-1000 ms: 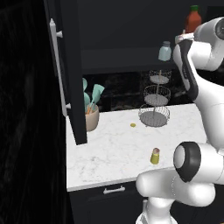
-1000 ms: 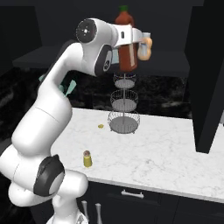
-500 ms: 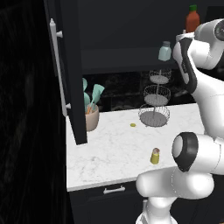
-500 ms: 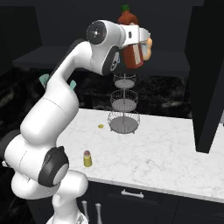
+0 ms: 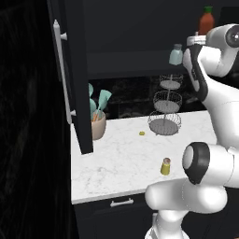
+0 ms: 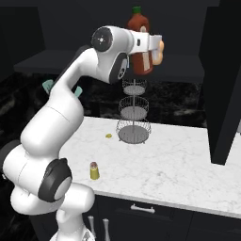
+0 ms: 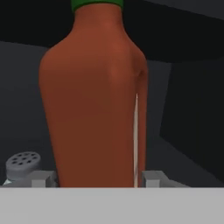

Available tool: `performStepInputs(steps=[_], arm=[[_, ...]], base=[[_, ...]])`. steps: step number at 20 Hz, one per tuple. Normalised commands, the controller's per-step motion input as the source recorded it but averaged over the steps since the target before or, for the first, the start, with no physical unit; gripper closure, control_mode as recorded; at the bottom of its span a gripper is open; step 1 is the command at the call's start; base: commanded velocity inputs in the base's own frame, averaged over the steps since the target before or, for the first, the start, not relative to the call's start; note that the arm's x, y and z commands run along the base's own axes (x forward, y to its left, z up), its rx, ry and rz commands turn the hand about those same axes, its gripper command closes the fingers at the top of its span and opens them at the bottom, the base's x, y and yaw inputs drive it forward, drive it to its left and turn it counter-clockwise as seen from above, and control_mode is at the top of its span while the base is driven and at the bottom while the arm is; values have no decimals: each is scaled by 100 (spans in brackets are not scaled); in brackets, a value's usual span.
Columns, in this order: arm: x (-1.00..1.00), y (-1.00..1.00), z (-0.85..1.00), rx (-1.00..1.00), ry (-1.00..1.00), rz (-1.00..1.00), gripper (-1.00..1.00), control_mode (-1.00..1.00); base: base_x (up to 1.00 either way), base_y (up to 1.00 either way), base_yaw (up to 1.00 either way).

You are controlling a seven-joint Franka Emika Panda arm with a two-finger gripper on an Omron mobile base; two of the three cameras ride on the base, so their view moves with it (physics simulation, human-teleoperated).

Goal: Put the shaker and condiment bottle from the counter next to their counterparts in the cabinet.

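The red-brown condiment bottle (image 5: 206, 21) (image 6: 138, 42) (image 7: 96, 109) stands upright, up at the black cabinet's shelf (image 5: 130, 63). My gripper (image 6: 149, 49) (image 7: 98, 178) is closed on the bottle. Its fingers flank the bottle's lower body closely. The pale blue-grey counterpart shaker (image 5: 176, 53) (image 7: 24, 162) stands just left of the bottle. The short orange counterpart bottle (image 6: 161, 47) peeks out behind the hand. The tiny yellow shaker (image 5: 165, 166) (image 6: 94, 171) stands on the marble counter (image 5: 121, 158) (image 6: 179, 160) near its front edge.
The cabinet door (image 5: 70, 93) hangs open on the left, and another dark door (image 6: 226, 94) hangs on the right. A three-tier wire basket (image 5: 164, 109) (image 6: 133, 117) stands at the back of the counter. A utensil pot (image 5: 97, 123) and a small yellow-green bit (image 5: 141, 133) are nearby.
The fingers still grip the bottle. The arm and the bottle have shifted a little to the right.
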Motion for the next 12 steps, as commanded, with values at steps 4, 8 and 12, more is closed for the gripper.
performStepInputs(steps=[4, 8, 12], arm=[[11, -13, 1, 28, 5, -16, 100, -100], [54, -17, 0, 19, 3, -4, 100, -100], [87, -8, -3, 6, -4, 0, 100, -100]], base=[[0, 0, 0], [0, 0, 0], [0, 0, 0]])
